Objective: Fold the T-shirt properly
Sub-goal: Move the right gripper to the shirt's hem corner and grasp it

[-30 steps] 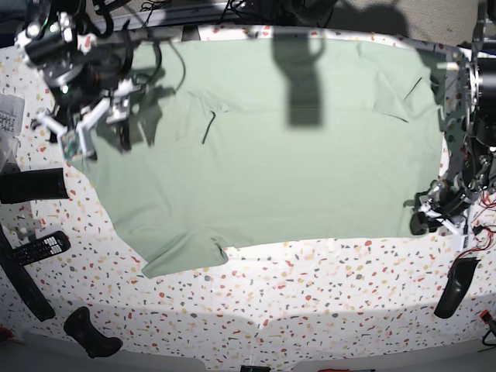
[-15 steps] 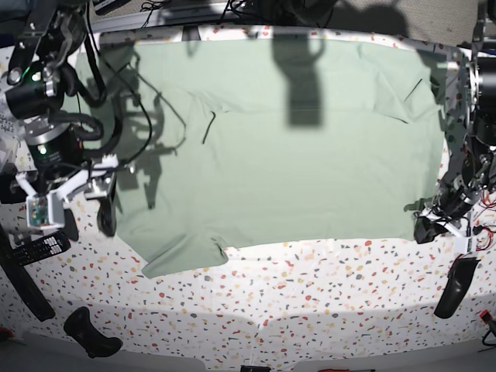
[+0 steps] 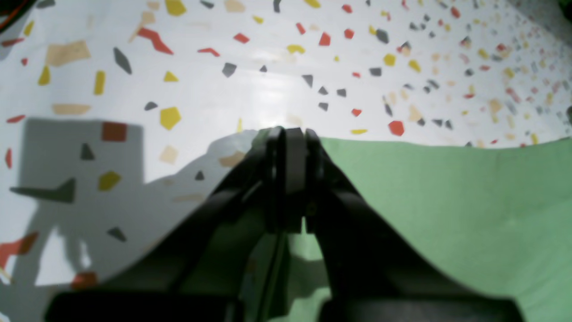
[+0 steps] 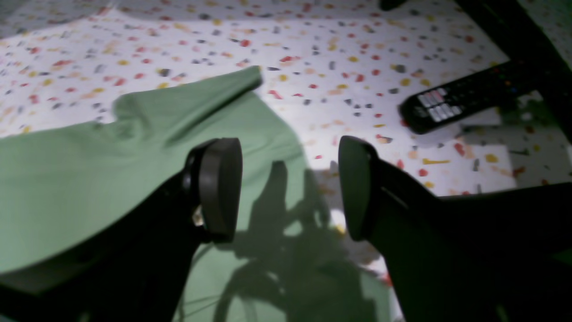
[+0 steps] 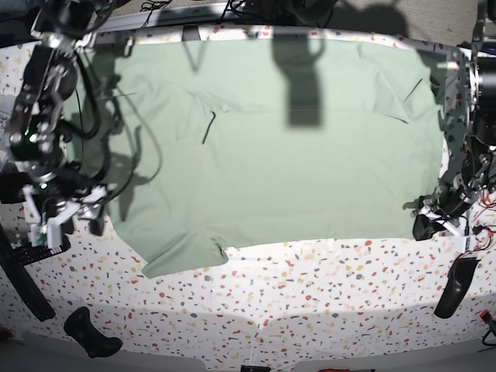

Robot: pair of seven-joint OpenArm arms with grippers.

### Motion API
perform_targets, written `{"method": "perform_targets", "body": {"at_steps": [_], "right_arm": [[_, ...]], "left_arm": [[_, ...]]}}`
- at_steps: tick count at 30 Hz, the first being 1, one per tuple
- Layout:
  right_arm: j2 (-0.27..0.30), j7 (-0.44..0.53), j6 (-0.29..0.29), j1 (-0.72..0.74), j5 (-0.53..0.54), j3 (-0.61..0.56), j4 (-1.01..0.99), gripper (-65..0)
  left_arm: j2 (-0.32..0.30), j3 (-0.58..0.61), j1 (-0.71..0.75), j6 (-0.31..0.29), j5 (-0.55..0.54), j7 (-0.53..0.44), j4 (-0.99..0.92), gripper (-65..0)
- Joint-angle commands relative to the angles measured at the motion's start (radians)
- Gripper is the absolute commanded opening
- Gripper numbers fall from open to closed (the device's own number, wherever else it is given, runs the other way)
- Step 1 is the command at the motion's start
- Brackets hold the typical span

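A green shirt [image 5: 271, 147] lies spread flat on the speckled bench [image 5: 310, 302]. The left tool [image 3: 289, 134] is closed, pinching its corner hem; the right tool [image 4: 290, 188] gapes wide and empty beside a sleeve. The cloth looks soft and limp, best gripped at corners.

Robotics lab bench, by the look of it. Two cabled arms [image 5: 46, 116] are standing over a terrazzo-speckled white tabletop [image 5: 310, 294], loose black wiring [image 5: 147, 8] is trailing along the far edge. Stray gear is lying about the margins: a remote control [image 4: 464, 96], black handle-shaped pieces [image 5: 91, 333], a printed sheet [image 5: 8, 116].
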Motion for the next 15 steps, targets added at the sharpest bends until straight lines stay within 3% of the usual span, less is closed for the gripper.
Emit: {"method": "perform_targets", "body": {"at_steps": [1,5,15], "right_arm": [[0.027,0.015,0.002,0.039,0.003,0.003,-0.019,-32.4],[0.074,-0.059,0.008,0.169,0.004,0.003,-0.192,-32.4],[0.085,-0.089,0.151,0.507,0.003,0.003,-0.642,-32.4]], "left_arm": [[-0.017,-0.003,-0.029,-0.008,-0.012,-0.022,0.014,-65.0],[-0.017,-0.003,-0.029,-0.008,-0.011,-0.02,0.014,-65.0],[-0.017,-0.003,-0.029,-0.008,-0.012,-0.024,0.014,-65.0]]}}
